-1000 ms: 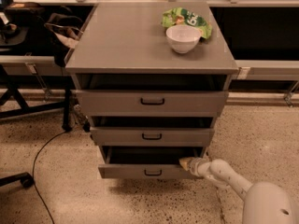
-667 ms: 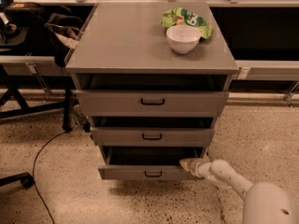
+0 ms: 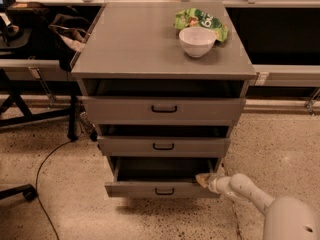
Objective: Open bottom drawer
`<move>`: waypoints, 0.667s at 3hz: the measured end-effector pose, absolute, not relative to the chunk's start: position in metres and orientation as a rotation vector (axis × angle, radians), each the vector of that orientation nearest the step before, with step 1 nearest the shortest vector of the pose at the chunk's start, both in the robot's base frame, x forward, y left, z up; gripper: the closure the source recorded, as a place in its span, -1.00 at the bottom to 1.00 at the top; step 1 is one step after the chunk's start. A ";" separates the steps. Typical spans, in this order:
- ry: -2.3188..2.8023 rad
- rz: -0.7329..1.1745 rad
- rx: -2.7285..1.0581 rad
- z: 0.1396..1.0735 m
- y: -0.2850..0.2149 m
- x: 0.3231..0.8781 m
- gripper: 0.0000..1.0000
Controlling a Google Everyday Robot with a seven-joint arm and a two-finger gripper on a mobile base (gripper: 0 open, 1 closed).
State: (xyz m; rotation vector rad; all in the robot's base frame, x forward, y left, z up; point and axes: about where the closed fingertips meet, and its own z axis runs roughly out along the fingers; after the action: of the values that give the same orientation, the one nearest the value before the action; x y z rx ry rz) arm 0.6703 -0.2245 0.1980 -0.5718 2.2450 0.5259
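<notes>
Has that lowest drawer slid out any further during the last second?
Yes. The bottom drawer sits a little further ahead of the middle drawer than before, with the gripper at its right corner.

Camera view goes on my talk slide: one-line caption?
Claw at the right front corner of the partly open bottom drawer; white bowl and green bag on the cabinet top.

Grey bottom drawer (image 3: 135,189), black handle (image 3: 164,191), white end effector (image 3: 204,180) at its right corner, white bowl (image 3: 197,41)
</notes>
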 end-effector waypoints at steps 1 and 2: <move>2.245 0.526 -0.572 0.199 -0.225 0.670 1.00; 2.255 0.593 -0.592 0.190 -0.227 0.650 1.00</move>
State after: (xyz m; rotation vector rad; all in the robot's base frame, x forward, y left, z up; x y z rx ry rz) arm 0.6498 -0.2265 0.1901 -0.5918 2.2553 0.5925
